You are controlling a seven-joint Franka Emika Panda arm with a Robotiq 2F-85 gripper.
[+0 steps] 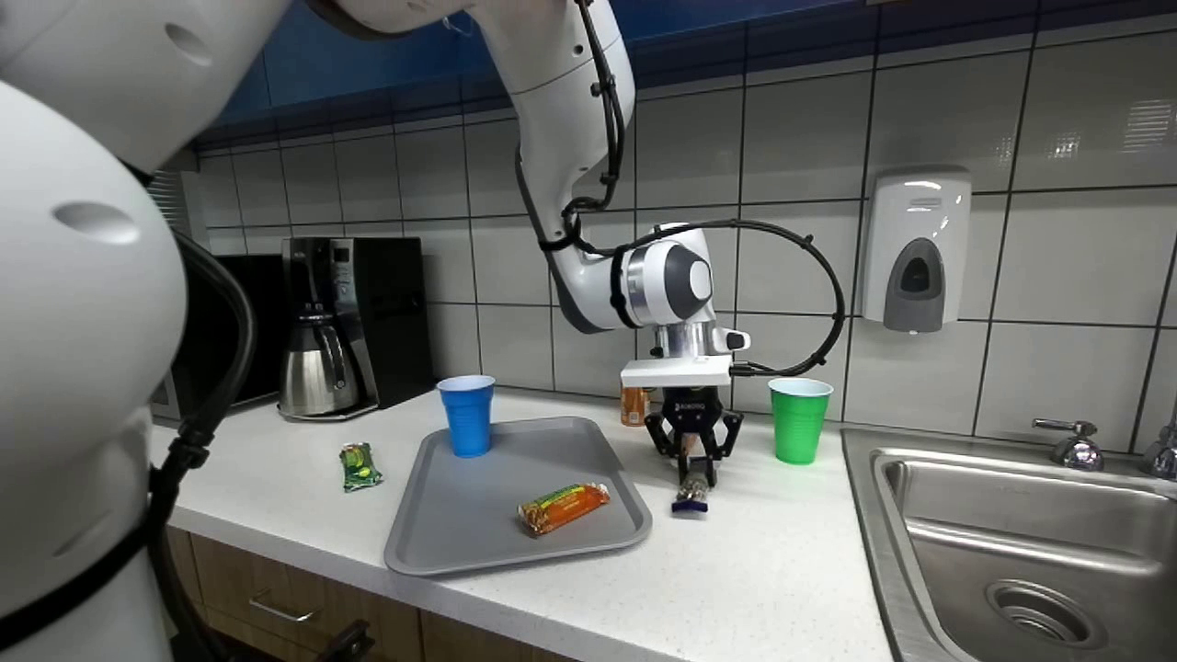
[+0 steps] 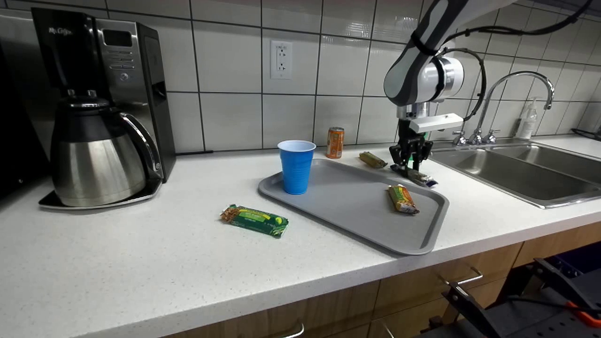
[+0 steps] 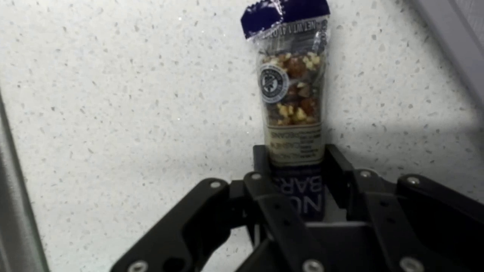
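Black fingers (image 3: 338,177) loom nearest in the wrist view, opening along both long sides of a wrapped nut bar (image 3: 297,105) and not gripping it. That bar appears to rest on the white speckled table (image 1: 754,570), right of a gray serving tray (image 1: 487,515) and left of a steel sink (image 1: 869,515), its purple end toward the near side. Its wrapper looks slick, so a light hold could let it slip or swivel; too hard a squeeze could crush the nuts.

On the right, a green plastic cup (image 1: 798,423) stands near the fingers; it looks light, and a sideways bump might tip it. Moving left while low could catch the tray's raised rim and jolt the blue plastic cup (image 1: 470,414) and orange-wrapped granola bar (image 1: 564,508) there. Farther back, another wrapped bar (image 2: 373,159) lies close by and could be brushed.
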